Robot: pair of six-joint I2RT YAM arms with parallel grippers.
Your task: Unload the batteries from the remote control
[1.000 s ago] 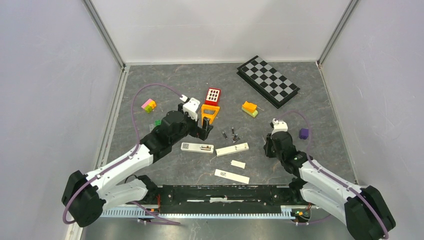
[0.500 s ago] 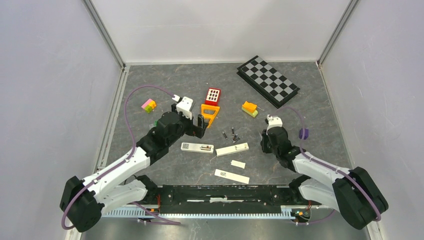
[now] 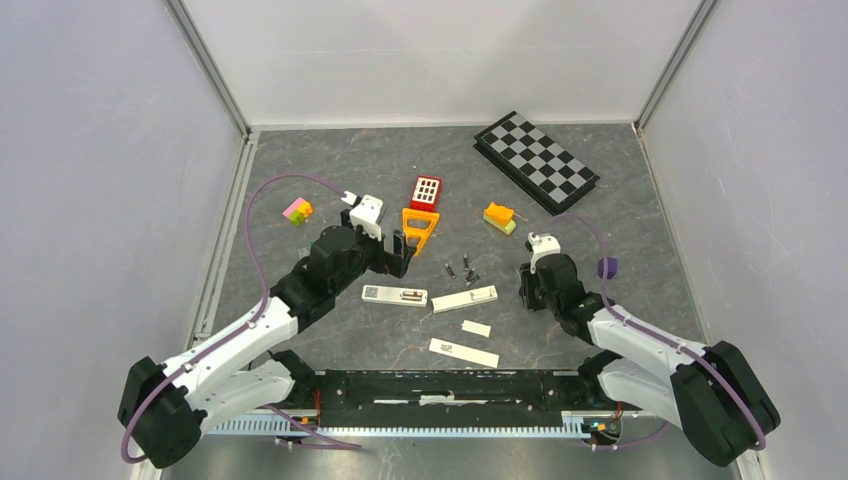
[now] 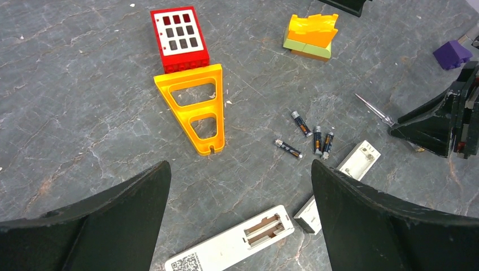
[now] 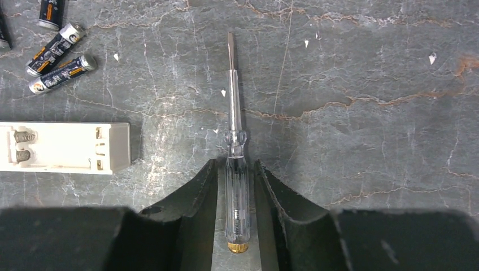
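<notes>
Several batteries point(image 4: 305, 138) lie loose on the table beyond a white remote control point(image 4: 237, 243), whose open compartment point(image 4: 271, 223) holds nothing. A second white remote control point(image 5: 62, 148) lies next to it, its bay also bare, with batteries point(image 5: 56, 56) nearby. My left gripper point(image 4: 240, 192) hovers wide open over the first remote control point(image 3: 394, 294), gripping nothing. My right gripper point(image 5: 235, 164) is low at the table, its jaws slightly apart on either side of a clear-handled screwdriver point(image 5: 233, 101), with a thin gap on each side.
A white battery cover and a third, closed remote control lie nearer the arm bases. An orange triangular frame point(image 4: 197, 107), a red block point(image 4: 179, 38) and a yellow-orange block point(image 4: 310, 35) sit behind the batteries. A checkerboard point(image 3: 536, 160) is at the back right, and a purple block point(image 3: 606, 267) is to the right.
My right arm shifted slightly left and its jaws parted from the screwdriver handle. My left arm drew back a little to the left, still wide open.
</notes>
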